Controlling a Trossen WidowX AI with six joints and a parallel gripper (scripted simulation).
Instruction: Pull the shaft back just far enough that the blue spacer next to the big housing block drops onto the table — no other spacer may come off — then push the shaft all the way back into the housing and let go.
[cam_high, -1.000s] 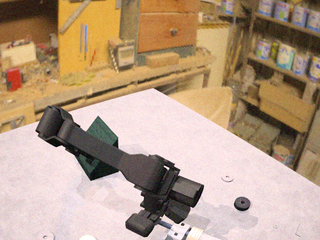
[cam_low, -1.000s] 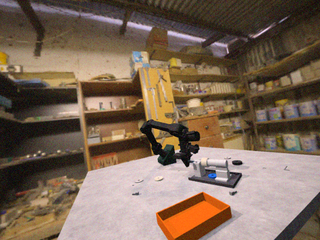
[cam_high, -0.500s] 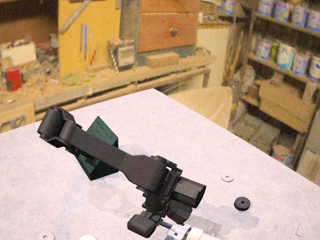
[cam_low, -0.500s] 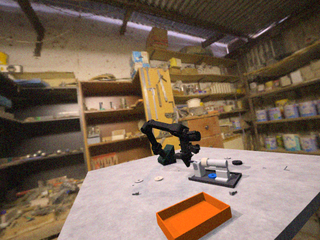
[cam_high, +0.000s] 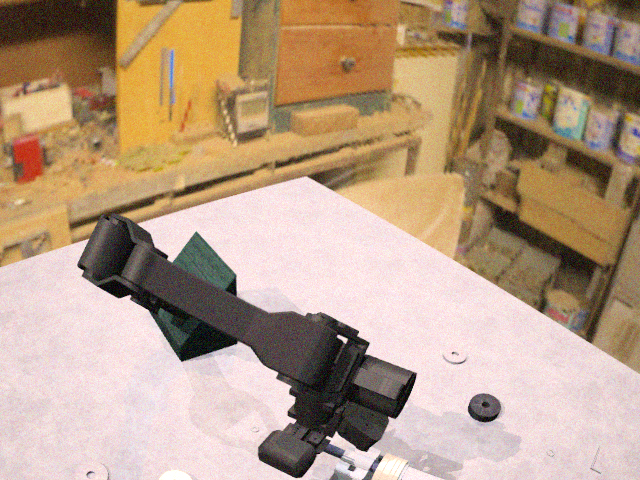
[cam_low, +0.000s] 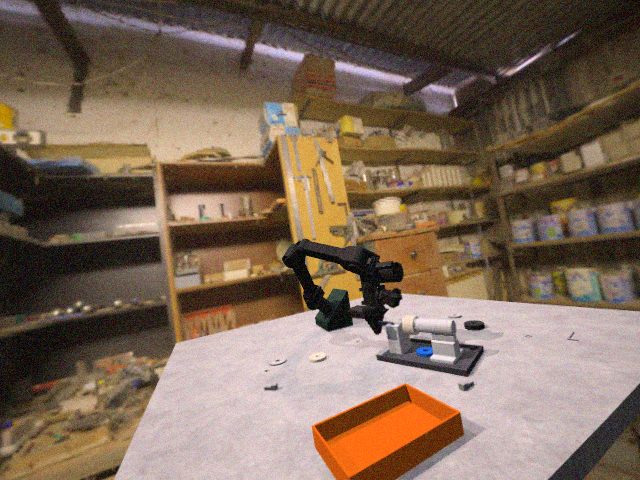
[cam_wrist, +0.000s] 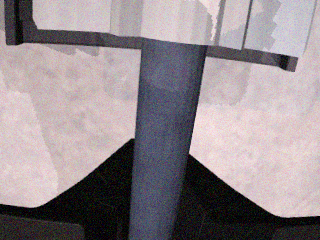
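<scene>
My gripper (cam_high: 324, 445) (cam_low: 381, 327) (cam_wrist: 151, 150) is shut on the blue-grey shaft (cam_high: 336, 450) (cam_wrist: 170, 95), just outside the pale upright post (cam_low: 396, 338) of the fixture. The shaft runs into that post. A cream spacer (cam_high: 391, 468) (cam_low: 407, 324) sits on the line of the shaft beyond the post, beside a white cylinder (cam_low: 436, 325) carried by the right block (cam_low: 445, 349). The blue spacer (cam_low: 429, 353) lies flat on the dark base plate (cam_low: 412, 360), below the cylinder and off the shaft. The shaft's far end is hidden.
An orange tray (cam_low: 448, 431) stands in front of the fixture. A black ring (cam_high: 483, 415) (cam_low: 474, 324) lies beyond it. A dark green block (cam_high: 197, 258) (cam_low: 339, 302) stands by the arm. A cream disc (cam_low: 317, 357) and small dark pieces (cam_low: 271, 386) (cam_low: 466, 385) lie on the table.
</scene>
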